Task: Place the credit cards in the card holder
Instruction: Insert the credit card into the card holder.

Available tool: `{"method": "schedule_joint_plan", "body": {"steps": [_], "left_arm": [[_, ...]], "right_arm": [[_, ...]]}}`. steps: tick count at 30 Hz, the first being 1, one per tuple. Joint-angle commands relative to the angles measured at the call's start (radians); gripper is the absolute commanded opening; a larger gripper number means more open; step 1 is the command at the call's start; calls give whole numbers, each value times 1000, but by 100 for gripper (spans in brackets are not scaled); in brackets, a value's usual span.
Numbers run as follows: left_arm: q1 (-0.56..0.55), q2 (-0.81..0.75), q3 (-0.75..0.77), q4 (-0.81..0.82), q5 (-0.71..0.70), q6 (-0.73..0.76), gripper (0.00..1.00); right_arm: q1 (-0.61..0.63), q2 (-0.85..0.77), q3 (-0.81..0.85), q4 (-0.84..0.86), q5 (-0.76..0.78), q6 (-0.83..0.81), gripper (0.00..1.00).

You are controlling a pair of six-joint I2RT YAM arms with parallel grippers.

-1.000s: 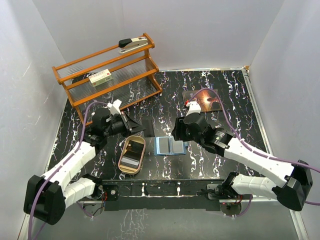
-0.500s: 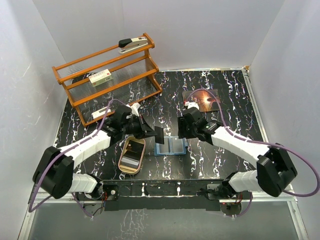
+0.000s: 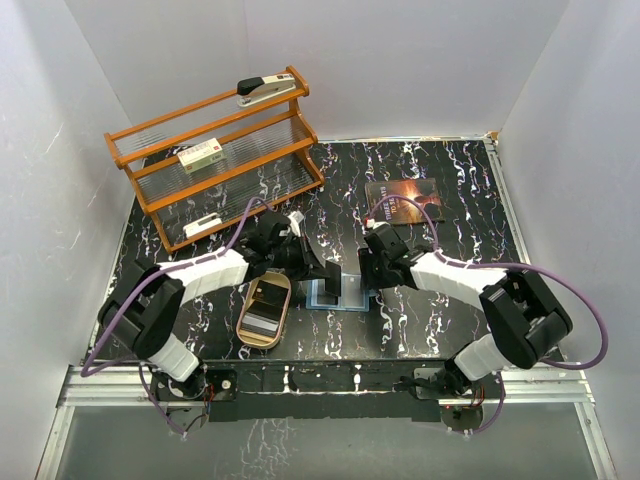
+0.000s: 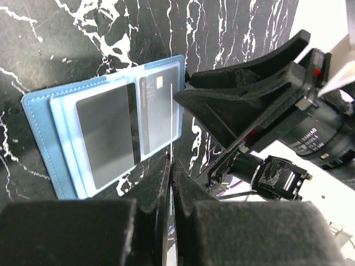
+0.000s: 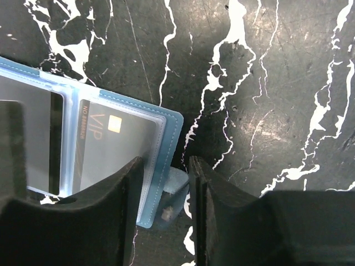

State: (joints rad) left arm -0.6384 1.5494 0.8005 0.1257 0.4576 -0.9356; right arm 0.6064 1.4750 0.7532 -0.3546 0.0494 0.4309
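The blue card holder (image 3: 341, 293) lies open on the black marbled table. A grey card with a dark band (image 4: 105, 130) sits in its left sleeve and a dark VIP card (image 5: 111, 149) in its right sleeve. My left gripper (image 4: 171, 163) is shut on another credit card (image 4: 170, 111), seen edge-on as a thin white line standing over the holder's right page. My right gripper (image 5: 166, 162) is open at the holder's right edge. One finger rests over the right page and the other stands just right of the snap tab (image 5: 175, 191).
A tan oblong tray (image 3: 264, 310) lies left of the holder. An orange rack (image 3: 215, 150) at the back left carries a stapler (image 3: 268, 88) and a white-green box (image 3: 201, 155). A dark book (image 3: 404, 199) lies behind the right arm.
My left gripper has swung right from beside the tray to over the holder, carrying the card. My right gripper has come to the holder's right edge, its jaws narrower.
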Motion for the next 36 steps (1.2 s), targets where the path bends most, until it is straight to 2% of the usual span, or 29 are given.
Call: {"method": "schedule_joint_plan", "body": {"steps": [1,6,10,15,29,36], "left_arm": [[-15,43,54,-12,32,34,0],[-20,85,53,1,37,52,0],[-20,119,86,-54,54,107,0],[-21,145,114,-106,46,133,0],[-24,196,97,-55,85,119,0],[-30,189,105,-121,-11,115,0]], "right_arm": [[-6,-34,-36,79,-13,17,34],[-5,-40,-67,91,-7,34,32],[-6,-44,-84,104,2,31,30],[-8,-57,-100,127,-14,33,32],[-6,-73,-114,138,-22,31,30],[-7,-76,-124,147,-28,43,29]]}}
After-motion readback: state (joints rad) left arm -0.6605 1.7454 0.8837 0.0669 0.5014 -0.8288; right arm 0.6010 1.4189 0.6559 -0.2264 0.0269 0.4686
